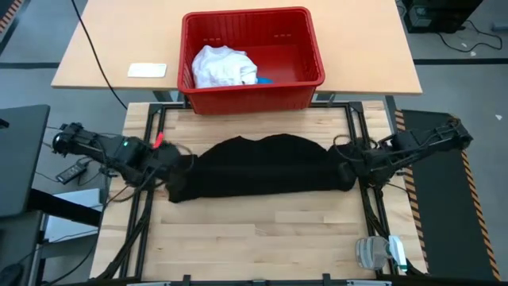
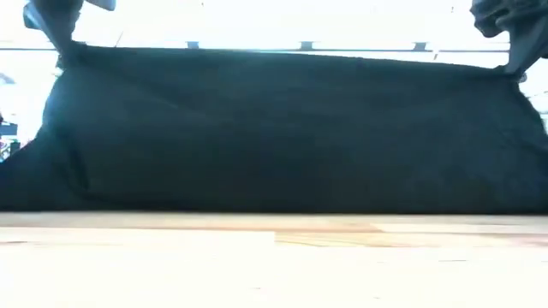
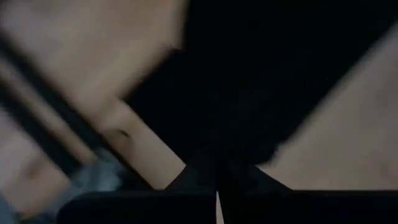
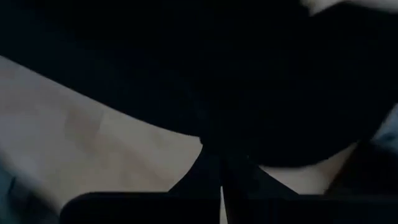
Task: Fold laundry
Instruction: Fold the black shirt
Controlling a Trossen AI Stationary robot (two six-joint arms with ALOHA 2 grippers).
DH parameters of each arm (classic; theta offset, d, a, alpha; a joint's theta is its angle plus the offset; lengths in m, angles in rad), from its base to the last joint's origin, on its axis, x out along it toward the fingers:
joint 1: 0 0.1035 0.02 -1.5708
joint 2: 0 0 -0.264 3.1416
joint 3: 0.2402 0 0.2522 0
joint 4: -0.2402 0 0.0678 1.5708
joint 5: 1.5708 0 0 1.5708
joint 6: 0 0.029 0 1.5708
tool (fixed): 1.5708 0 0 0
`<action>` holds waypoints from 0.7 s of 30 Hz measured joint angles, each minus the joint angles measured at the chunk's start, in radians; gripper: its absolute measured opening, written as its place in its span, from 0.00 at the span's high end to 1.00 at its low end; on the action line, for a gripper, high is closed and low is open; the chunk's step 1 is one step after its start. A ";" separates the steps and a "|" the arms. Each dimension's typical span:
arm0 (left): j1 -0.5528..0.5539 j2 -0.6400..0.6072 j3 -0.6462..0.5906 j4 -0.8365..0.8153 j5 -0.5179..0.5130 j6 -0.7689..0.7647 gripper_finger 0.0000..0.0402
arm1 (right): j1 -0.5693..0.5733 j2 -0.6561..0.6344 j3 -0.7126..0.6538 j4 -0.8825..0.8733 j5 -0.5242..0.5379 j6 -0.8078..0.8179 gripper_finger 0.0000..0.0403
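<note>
A: Where is the black garment [image 1: 258, 168]?

B: On the wooden table [image 1: 262, 238], in front of the red basket [image 1: 252, 57], hanging between both arms. The left gripper [image 1: 165, 163] is clamped on its left corner, lifted off the wood.

A: And right of it?

B: The right gripper [image 1: 349, 161] pinches the other corner. The white T-shirt [image 1: 222, 66] waits in the basket.

A: How should the fold go?

B: I'd keep both corners level and taut, lowering together so the cloth lands without wrinkles.

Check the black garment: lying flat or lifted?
Lifted: the black garment hangs stretched between the left gripper and the right gripper, lower edge draping on the table.
</note>
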 joint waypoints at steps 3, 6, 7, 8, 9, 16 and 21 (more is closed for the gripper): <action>0.142 0.000 -0.043 0.037 -0.091 0.039 1.00 | -0.086 -0.005 -0.008 -0.016 0.113 0.010 0.99; 0.302 0.000 -0.137 0.188 -0.070 0.174 1.00 | -0.206 -0.002 -0.071 0.055 0.178 -0.020 0.99; 0.353 0.001 -0.172 0.248 -0.047 0.229 1.00 | -0.253 0.001 -0.101 0.105 0.183 -0.038 0.99; 0.401 0.003 -0.207 0.306 -0.024 0.278 1.00 | -0.301 0.006 -0.135 0.164 0.182 -0.056 0.99; 0.448 0.009 -0.238 0.362 -0.011 0.319 1.00 | -0.345 0.014 -0.171 0.229 0.179 -0.079 0.99; 0.751 0.066 -0.378 0.673 -0.016 0.525 0.99 | -0.615 0.122 -0.355 0.609 0.153 -0.178 0.99; 0.915 0.121 -0.442 0.919 -0.017 0.698 0.94 | -0.774 0.192 -0.393 0.717 0.165 -0.261 0.97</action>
